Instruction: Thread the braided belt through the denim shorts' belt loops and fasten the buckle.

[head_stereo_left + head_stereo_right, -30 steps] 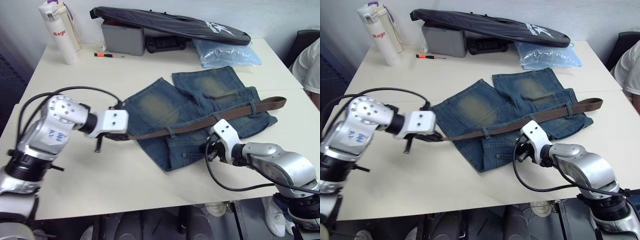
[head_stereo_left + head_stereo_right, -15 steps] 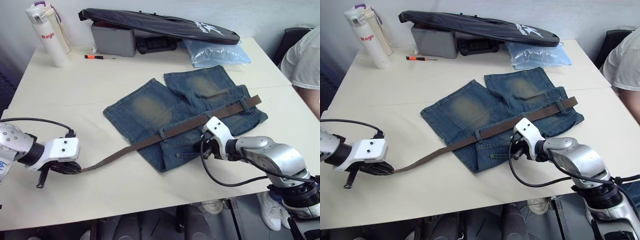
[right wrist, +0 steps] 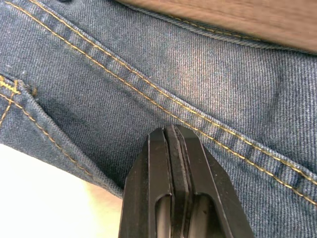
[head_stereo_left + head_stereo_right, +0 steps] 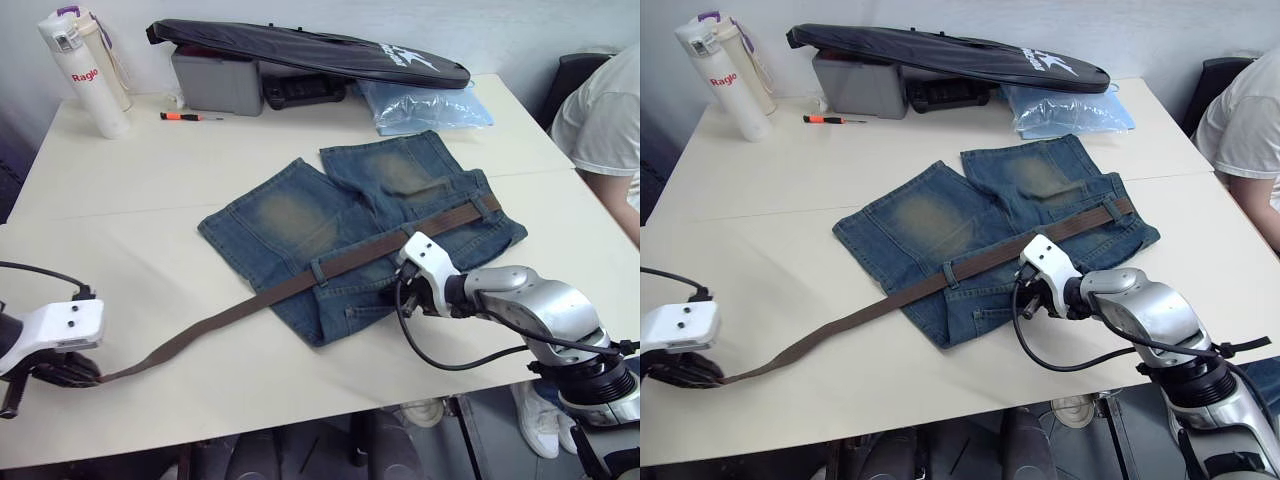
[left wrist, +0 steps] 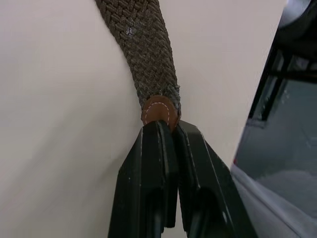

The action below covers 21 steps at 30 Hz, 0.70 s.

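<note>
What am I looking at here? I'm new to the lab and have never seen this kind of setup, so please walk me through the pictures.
This is a humanoid robot with two arms, each ending in two black fingers. The two wide pictures come from cameras on its head, looking down over a pale table. The two close-ups come from cameras on its wrists. On the table lie denim shorts with a braided belt run under belt loops along the waistband. The left gripper is shut on the belt's leather tip, far out to the robot's left. The right gripper is shut, pressing on the denim. Farther back stand a white bottle, a black bag and an orange screwdriver. A person's sleeve shows at the right.
</note>
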Available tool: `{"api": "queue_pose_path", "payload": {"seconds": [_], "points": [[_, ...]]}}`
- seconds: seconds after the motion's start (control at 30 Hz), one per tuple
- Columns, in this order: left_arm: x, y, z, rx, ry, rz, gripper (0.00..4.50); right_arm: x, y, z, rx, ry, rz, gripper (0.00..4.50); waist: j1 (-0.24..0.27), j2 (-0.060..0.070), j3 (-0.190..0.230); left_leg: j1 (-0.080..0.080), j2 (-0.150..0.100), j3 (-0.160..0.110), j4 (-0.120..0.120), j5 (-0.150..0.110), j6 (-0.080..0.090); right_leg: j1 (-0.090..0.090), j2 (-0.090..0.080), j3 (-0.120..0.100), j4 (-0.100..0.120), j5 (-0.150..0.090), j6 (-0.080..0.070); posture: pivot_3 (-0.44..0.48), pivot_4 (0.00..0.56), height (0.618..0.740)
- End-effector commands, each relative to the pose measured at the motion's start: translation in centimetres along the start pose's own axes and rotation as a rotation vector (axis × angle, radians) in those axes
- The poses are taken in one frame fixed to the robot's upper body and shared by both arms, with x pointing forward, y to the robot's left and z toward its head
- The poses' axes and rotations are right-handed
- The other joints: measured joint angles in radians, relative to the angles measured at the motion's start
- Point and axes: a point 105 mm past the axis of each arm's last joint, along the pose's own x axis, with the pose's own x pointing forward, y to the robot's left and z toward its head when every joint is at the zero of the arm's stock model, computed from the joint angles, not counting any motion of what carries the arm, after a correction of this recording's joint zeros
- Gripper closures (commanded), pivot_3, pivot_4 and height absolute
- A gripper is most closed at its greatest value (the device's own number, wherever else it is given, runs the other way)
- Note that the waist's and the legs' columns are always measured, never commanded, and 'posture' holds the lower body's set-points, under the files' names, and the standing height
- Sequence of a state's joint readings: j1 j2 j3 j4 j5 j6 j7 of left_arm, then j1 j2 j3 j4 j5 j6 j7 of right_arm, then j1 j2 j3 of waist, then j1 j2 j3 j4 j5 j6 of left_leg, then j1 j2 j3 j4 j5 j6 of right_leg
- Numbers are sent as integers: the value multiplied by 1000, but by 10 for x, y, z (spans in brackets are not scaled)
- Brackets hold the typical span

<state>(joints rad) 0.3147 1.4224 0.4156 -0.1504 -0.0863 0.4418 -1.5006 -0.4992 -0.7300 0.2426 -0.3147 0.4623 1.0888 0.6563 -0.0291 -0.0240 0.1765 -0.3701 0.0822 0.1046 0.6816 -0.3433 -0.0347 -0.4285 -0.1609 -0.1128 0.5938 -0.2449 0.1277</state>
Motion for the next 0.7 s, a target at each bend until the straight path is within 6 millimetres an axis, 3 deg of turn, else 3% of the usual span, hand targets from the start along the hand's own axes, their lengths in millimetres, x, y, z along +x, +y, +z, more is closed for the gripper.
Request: {"api": "queue_pose_path", "payload": {"seconds": [0.03,0.23,0.3,0.37,0.5,0.6,0.7], "points": [[-5,1,-11,-39,57,22,4459,7,-4,-25,51,96,-24,4500,1,0,0,0,0,0,0,0,0,0,0,0,0,0,0,0,150,740],[-1,22,2,-39,-26,166,4459,8,-2,-20,47,77,-8,4500,2,2,-1,1,1,0,0,-1,0,0,0,0,0,-1,-1,0,150,740],[0,19,9,-81,-76,123,3606,5,0,-15,43,61,4,4500,2,2,-1,1,1,0,0,-1,0,0,0,0,0,-1,-2,0,150,740],[-2,19,10,-123,-84,105,3109,2,3,-7,55,26,26,4500,2,2,-1,1,1,0,0,0,0,-1,0,0,2,-1,-2,0,150,740],[-8,25,12,-137,-90,130,1182,-5,8,4,58,-16,56,4500,2,3,0,-2,1,2,0,0,-3,-4,1,0,3,-1,-2,0,150,740],[-18,34,23,-129,-130,166,42,-17,10,18,62,-63,86,4500,4,5,1,-3,1,4,0,0,-5,-7,1,0,3,-1,-2,0,150,740],[-28,37,45,-91,-227,164,42,-35,11,36,70,-122,119,4500,7,6,2,-8,1,7,0,0,-5,-13,1,0,3,-1,-1,0,150,740]]}}
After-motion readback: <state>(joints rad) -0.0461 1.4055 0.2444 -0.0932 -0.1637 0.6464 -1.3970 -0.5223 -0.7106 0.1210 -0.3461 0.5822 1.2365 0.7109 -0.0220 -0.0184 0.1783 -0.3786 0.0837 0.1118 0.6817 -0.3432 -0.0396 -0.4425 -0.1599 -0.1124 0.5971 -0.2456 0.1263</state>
